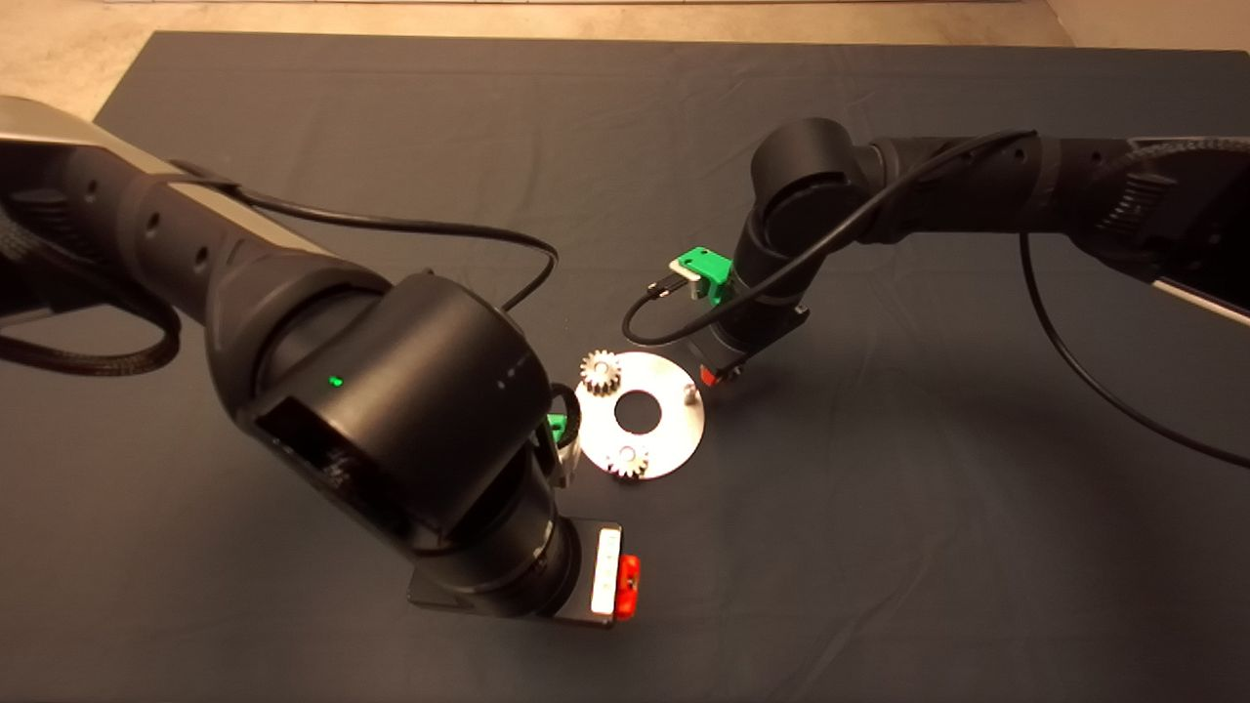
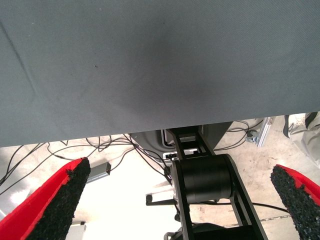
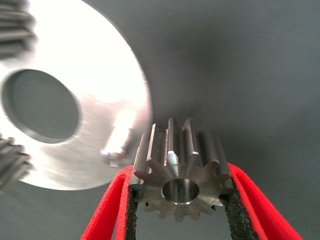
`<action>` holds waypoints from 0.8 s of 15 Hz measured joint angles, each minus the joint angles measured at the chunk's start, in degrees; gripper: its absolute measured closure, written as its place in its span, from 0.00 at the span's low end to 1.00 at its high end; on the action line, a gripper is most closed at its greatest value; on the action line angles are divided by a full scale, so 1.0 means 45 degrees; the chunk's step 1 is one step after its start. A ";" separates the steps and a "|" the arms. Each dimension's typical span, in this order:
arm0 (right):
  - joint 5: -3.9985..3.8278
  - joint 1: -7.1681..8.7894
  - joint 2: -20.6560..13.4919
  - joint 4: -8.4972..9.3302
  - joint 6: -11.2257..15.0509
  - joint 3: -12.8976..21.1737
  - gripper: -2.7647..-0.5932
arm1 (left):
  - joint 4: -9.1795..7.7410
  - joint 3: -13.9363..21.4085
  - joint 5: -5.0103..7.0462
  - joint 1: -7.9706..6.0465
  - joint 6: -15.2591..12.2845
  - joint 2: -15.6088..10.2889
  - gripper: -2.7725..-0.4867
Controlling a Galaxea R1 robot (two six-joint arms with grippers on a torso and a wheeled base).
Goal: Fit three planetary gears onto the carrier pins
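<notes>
Disc [image 1: 674, 415] flat on mat [image 1: 879, 547], near its middle, centre hole open. Two gears seated on pins: one [image 1: 599, 372] at the disc's far-left rim, one [image 1: 628, 461] at its near rim. Third pin [image 1: 690, 393] bare, upright at the right rim. Right gripper [image 1: 721, 374] low over the mat just off that rim, close beside the bare pin. Third gear [image 3: 181, 172] clamped between its red fingers [image 3: 111, 210], pads pressed on the teeth at both sides, bore facing the wrist camera, gear beside the pin [image 3: 116, 152] and not on it. Left gripper [image 2: 180, 200] off the disc's left edge, toward the mat's near side, fingers [image 2: 57, 200] spread wide, nothing between them; beyond them mat edge, floor and cables [image 2: 115, 145].
</notes>
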 joint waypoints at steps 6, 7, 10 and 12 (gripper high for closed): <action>-0.0008 0.0053 0.0312 0.0499 0.0098 -0.0476 0.81 | -0.0001 0.0005 0.0000 0.0000 0.0000 0.0000 0.07; -0.0003 0.0070 0.0336 0.0570 0.0102 -0.0491 0.81 | -0.0005 0.0014 0.0000 0.0000 0.0000 0.0000 0.07; 0.0005 0.0118 0.0423 0.0809 0.0106 -0.0511 0.82 | -0.0033 0.0081 0.0000 0.0003 0.0000 0.0000 0.07; -0.0014 0.0238 0.0452 0.0880 0.0116 -0.0546 0.82 | -0.0038 0.0087 0.0000 0.0001 0.0000 0.0000 0.07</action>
